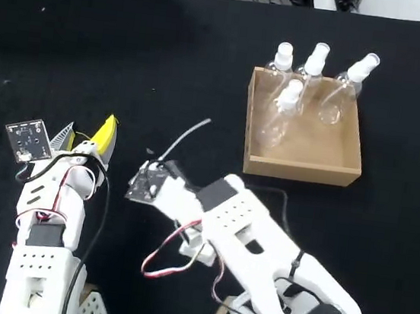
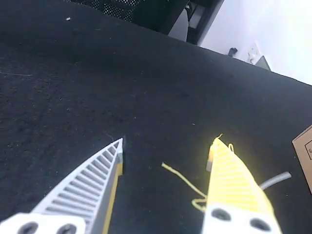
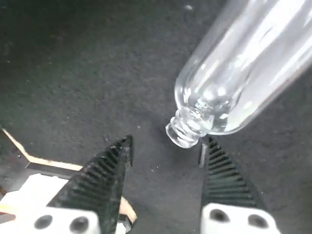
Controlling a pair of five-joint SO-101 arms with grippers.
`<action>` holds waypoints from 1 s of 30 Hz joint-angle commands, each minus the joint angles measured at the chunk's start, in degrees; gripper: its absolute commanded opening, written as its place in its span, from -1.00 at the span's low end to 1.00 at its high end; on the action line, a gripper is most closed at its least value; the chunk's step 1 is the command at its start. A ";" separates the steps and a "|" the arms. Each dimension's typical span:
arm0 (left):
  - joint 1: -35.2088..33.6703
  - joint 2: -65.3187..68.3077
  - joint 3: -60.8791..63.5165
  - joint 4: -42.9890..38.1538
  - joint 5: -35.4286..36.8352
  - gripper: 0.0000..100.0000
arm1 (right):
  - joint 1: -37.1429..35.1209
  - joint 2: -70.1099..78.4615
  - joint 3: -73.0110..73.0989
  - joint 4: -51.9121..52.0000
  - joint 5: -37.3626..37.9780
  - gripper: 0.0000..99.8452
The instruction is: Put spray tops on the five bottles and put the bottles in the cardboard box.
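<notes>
High view: the cardboard box (image 1: 300, 170) sits toward the far right of the black table (image 1: 130, 55). Four capped bottles (image 1: 288, 98) lean inside it. Three have their white spray tops poking over the far wall, and the fourth's top is inside the box. My left gripper (image 1: 90, 125) is at the near left, well apart from the box, its fingers spread and holding nothing. My right arm (image 1: 240, 222) lies across the near middle. By its wrist a thin grey strip shows. I cannot make out what it is, or what its near end joins.

Left wrist view: my grey and yellow fingers stand wide apart above bare black cloth. Nothing is between them but a loose yellow thread (image 2: 183, 178). The end of the grey strip shows just past the yellow finger, and a corner of the box is at the edge.

Right wrist view: my right gripper (image 3: 167, 141) is open. The uncapped bottle (image 3: 234, 87) — clear, empty, its threaded neck bare — points its mouth into the gap, just beside one fingertip. I cannot tell whether they touch.

As I judge it, four of the five bottles are done. What is left is this one — it needs its spray top fitted, then a place in the box.
</notes>
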 commanded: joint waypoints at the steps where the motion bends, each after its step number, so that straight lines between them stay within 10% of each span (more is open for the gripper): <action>1: -0.84 -0.97 -3.91 -1.58 -0.26 -0.46 | -5.01 -6.20 -2.24 0.44 -2.73 -0.63; 16: -11.82 -0.97 -5.41 -1.58 11.34 -0.46 | -1.76 -15.78 -7.43 0.62 1.58 -0.45; 24: -11.82 -0.97 -5.41 -1.58 11.25 -0.46 | -4.13 -4.18 -16.84 -5.01 -25.49 -0.38; 30: -11.91 -0.97 -5.41 -1.58 11.25 -0.46 | -8.97 3.82 -19.38 -6.59 -29.45 -0.38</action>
